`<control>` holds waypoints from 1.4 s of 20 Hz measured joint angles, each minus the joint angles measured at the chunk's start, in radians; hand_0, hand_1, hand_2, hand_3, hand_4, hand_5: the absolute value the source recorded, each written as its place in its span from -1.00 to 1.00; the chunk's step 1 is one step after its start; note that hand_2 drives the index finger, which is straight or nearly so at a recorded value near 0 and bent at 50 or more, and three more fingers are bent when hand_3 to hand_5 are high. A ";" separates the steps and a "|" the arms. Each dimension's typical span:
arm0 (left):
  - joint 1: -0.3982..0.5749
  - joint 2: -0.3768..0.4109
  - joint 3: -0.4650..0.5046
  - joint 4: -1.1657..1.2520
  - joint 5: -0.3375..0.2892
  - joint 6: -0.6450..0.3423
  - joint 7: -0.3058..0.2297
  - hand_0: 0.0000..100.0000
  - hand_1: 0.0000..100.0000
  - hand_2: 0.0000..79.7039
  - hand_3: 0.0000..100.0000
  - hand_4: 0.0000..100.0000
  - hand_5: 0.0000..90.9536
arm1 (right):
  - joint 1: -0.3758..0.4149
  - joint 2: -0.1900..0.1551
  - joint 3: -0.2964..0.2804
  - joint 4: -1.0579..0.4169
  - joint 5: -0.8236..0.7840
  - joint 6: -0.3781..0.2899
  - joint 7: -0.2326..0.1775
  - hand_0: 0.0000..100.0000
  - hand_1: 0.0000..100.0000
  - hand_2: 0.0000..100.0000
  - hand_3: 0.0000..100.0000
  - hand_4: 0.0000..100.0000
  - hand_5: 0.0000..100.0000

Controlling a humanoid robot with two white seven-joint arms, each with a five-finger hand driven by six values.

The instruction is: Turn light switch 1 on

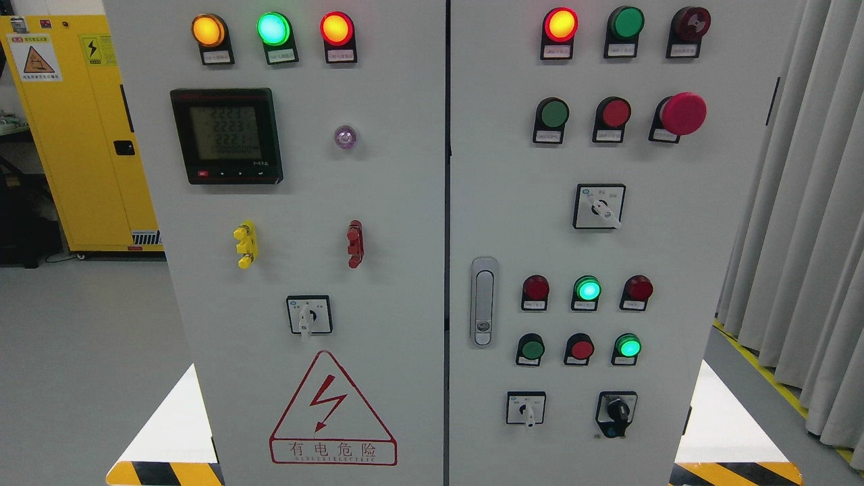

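A grey electrical cabinet (405, 202) with two doors fills the head view. The left door carries a white-handled rotary switch (309, 315) with its handle pointing down. Three more rotary switches sit on the right door: one at mid height (599, 206), a white one at the lower left (526, 408) and a black one (617, 412) beside it. Rows of push buttons lie above those; a green one (532, 349) and a red one (580, 349) are unlit, and another green one (628, 347) glows. The labels are too small to read. Neither hand shows.
Lit orange (208, 30), green (273, 28) and red (336, 28) lamps top the left door above a digital meter (226, 136). A red mushroom stop button (682, 113) juts out at the upper right. A door latch (483, 301), a yellow cabinet (74, 135) and curtains (810, 236) flank the panel.
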 measured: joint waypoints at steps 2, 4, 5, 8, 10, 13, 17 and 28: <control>0.021 0.006 0.000 -0.045 -0.002 -0.002 0.018 -0.30 -0.92 -1.00 -0.73 -0.67 -1.00 | 0.000 0.000 0.000 0.000 0.000 0.000 0.000 -1.00 0.00 -0.92 -1.00 -1.00 -1.00; 0.042 0.010 0.000 -0.098 -0.003 -0.005 0.034 -0.29 -0.89 -1.00 -0.65 -0.56 -1.00 | 0.000 0.000 0.000 0.000 0.000 0.000 0.000 -1.00 0.00 -0.92 -1.00 -1.00 -1.00; 0.056 0.013 0.000 -0.131 -0.005 -0.006 0.042 -0.28 -0.88 -0.98 -0.62 -0.50 -1.00 | 0.000 0.000 0.000 0.000 0.000 0.000 0.000 -1.00 0.00 -0.92 -1.00 -1.00 -1.00; 0.097 0.018 0.001 -0.239 -0.017 -0.008 0.064 -0.25 -0.83 -0.89 -0.49 -0.37 -0.91 | 0.000 0.000 0.000 0.000 0.000 0.000 0.000 -1.00 0.00 -0.92 -1.00 -1.00 -1.00; 0.125 0.021 0.008 -0.323 -0.039 -0.009 0.068 -0.24 -0.82 -0.89 -0.44 -0.30 -0.78 | 0.000 0.000 0.000 0.000 0.000 0.000 0.000 -1.00 0.00 -0.92 -1.00 -1.00 -1.00; 0.166 0.024 0.028 -0.457 -0.085 -0.013 0.069 -0.24 -0.77 -0.76 -0.29 -0.10 -0.49 | 0.000 0.000 0.000 0.000 0.000 0.000 0.000 -1.00 0.00 -0.92 -1.00 -1.00 -1.00; 0.203 0.027 0.056 -0.641 -0.131 -0.009 0.073 -0.23 -0.64 -0.62 -0.19 0.07 -0.28 | 0.000 0.000 0.000 0.000 0.000 0.000 0.000 -1.00 0.00 -0.92 -1.00 -1.00 -1.00; 0.243 0.032 0.098 -1.079 -0.142 -0.004 0.120 -0.70 0.04 0.33 0.55 0.67 0.62 | 0.000 0.000 0.000 0.000 0.000 0.000 0.000 -1.00 0.00 -0.92 -1.00 -1.00 -1.00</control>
